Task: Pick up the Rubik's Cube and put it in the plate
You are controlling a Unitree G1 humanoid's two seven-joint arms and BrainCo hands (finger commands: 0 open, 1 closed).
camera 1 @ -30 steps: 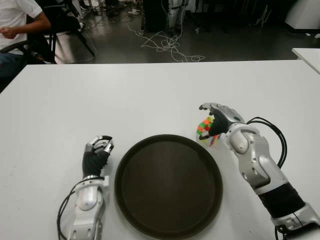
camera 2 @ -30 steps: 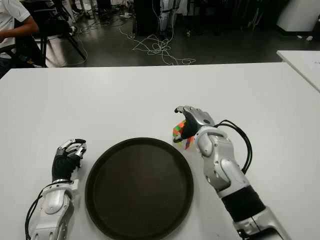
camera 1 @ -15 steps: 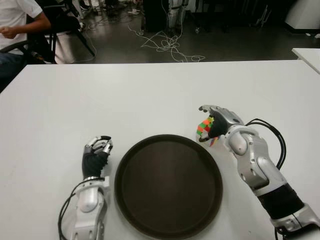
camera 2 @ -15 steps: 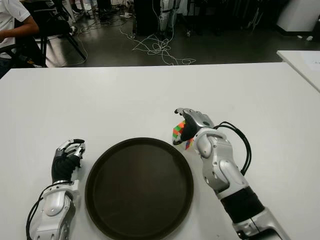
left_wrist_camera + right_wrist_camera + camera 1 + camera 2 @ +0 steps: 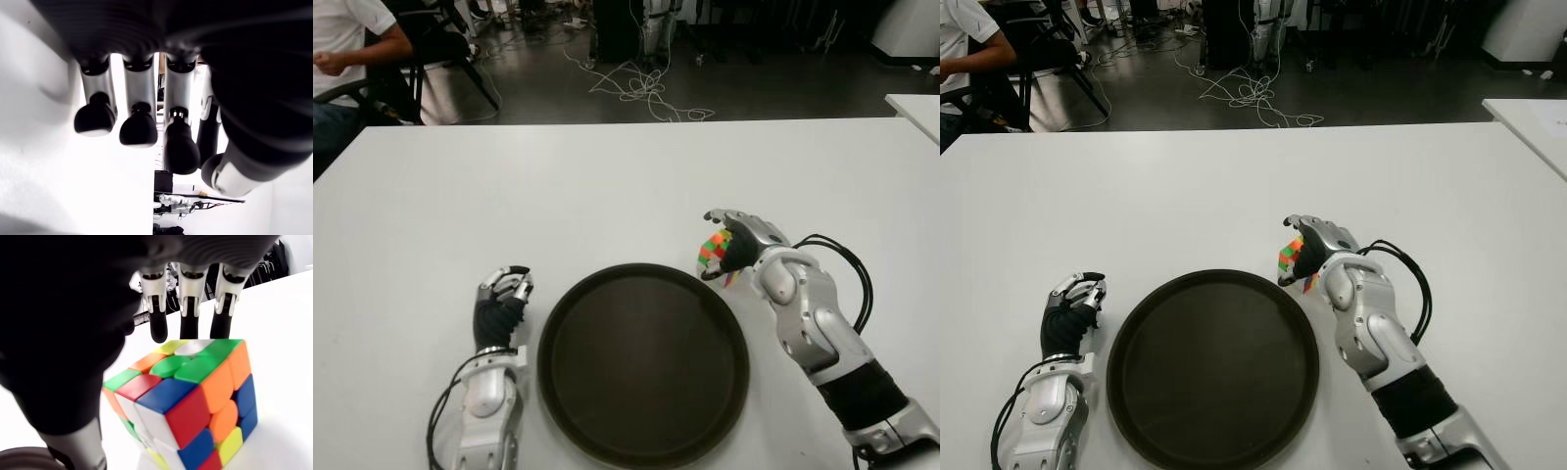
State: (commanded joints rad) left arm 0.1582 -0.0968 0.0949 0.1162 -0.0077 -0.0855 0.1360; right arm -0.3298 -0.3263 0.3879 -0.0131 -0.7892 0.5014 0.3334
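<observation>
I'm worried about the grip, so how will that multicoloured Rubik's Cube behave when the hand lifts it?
The multicoloured Rubik's Cube looks stiff, with glossy faces, so it may slip between the right hand's fingers. It sits tilted, so it could twist or turn. It probably weighs little.

No readable txt, labels, nos. or signs on anything in view.

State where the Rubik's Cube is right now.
The Rubik's Cube sits on the table within the open right hand, just past the far-right rim of the plate, not yet in it.
</observation>
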